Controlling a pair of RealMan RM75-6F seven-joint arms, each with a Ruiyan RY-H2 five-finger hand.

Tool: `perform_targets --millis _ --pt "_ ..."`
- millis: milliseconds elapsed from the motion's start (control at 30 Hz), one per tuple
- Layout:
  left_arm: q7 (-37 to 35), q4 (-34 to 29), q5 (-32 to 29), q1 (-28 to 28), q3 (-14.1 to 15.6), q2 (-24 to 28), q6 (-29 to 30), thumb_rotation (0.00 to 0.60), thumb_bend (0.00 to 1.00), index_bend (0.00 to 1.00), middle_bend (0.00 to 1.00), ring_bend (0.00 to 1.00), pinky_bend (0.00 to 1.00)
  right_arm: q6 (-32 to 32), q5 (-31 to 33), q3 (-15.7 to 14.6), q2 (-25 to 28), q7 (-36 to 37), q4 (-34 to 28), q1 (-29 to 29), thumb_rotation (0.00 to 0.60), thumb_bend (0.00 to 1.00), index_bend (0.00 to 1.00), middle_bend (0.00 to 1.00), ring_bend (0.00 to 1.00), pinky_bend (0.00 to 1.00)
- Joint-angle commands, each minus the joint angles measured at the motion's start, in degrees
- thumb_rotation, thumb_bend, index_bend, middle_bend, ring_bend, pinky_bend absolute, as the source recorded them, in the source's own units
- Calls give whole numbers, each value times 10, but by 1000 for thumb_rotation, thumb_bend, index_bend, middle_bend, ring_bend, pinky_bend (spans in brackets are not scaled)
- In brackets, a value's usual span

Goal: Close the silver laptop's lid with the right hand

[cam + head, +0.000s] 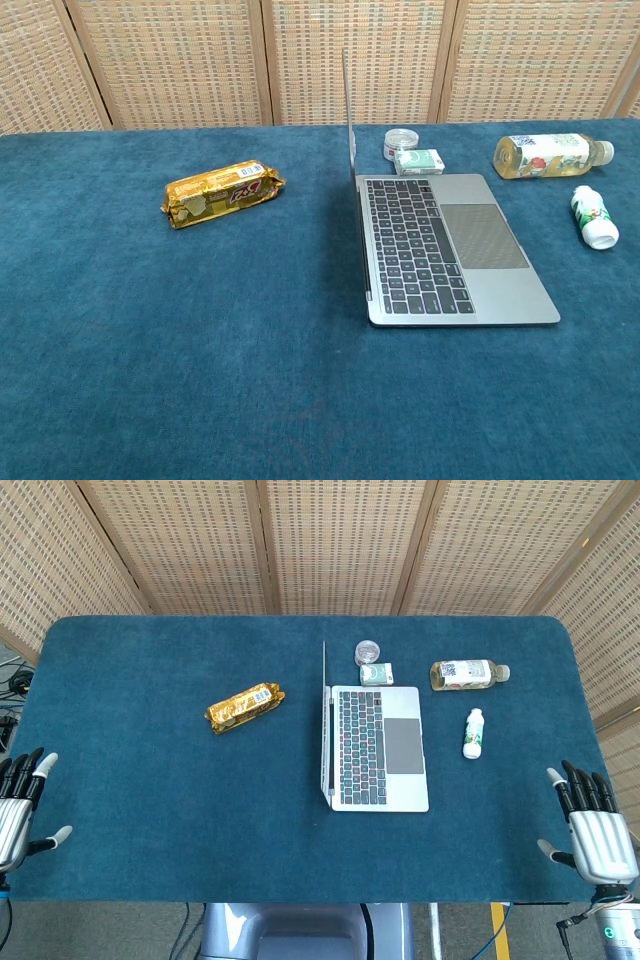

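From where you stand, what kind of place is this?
Probably a staged robot test setup indoors: a table covered in blue carpet, woven screen panels closing it off behind, and loose props such as an open laptop and a snack pack.

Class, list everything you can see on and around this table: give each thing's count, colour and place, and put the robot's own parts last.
Laptop: one, silver, table centre, lid upright along its left edge.
Snack packet: one, gold, left of the laptop.
Round container: one, clear, behind the laptop.
Small box: one, green and white, against the laptop's far edge.
Large bottle: one, yellowish with white cap, lying far right.
Small bottle: one, white and green, lying right of the laptop.
Table: one, blue cloth.
Screen panels: woven tan, behind the table.
Left robot hand: silver, black fingers apart, near left edge.
Right robot hand: same, near right edge.
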Motion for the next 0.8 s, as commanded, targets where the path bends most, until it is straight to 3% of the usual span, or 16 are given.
perform_targets --millis 33,400,567,800 --pt "-1 0 0 0 0 0 1 600 46 0 0 0 0 3 -3 2 0 2 -1 1 600 107 0 0 0 0" --pt "-4 0 -6 2 -4 3 4 600 46 0 0 0 0 10 -43 24 -4 17 14 32 600 156 11 0 0 0" --pt "-3 0 -3 3 -3 3 5 600 47 0 0 0 0 17 -89 45 -20 59 71 73 600 156 53 0 0 0" --pt "4 3 -9 -1 -3 -2 -5 600 46 0 0 0 0 0 -105 62 -25 110 115 119 600 156 127 46 0 0"
